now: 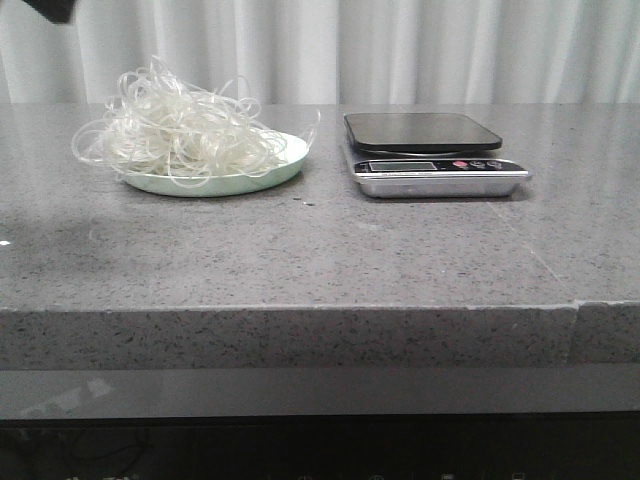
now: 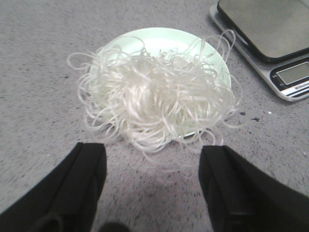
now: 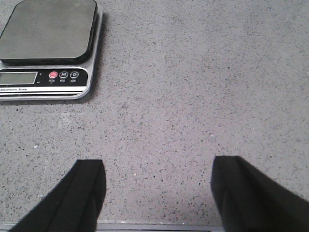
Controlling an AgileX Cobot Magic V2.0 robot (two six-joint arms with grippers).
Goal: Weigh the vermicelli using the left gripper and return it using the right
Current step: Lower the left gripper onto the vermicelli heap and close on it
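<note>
Only a dark corner of an arm point(image 1: 50, 9) shows in the front view, cut off at the edge. One pile of vermicelli point(image 2: 157, 94) sits on one pale green plate point(image 2: 166, 37), hiding most of it and spilling over its rim. One scale point(image 1: 432, 152) stands beside the plate, its screen too small to read. The left gripper point(image 2: 152, 186) hangs near the plate, fingers wide apart, holding nothing. The right gripper point(image 3: 157, 191) hangs beside the scale over the grey table point(image 3: 193, 96), also spread wide and holding nothing.
</note>
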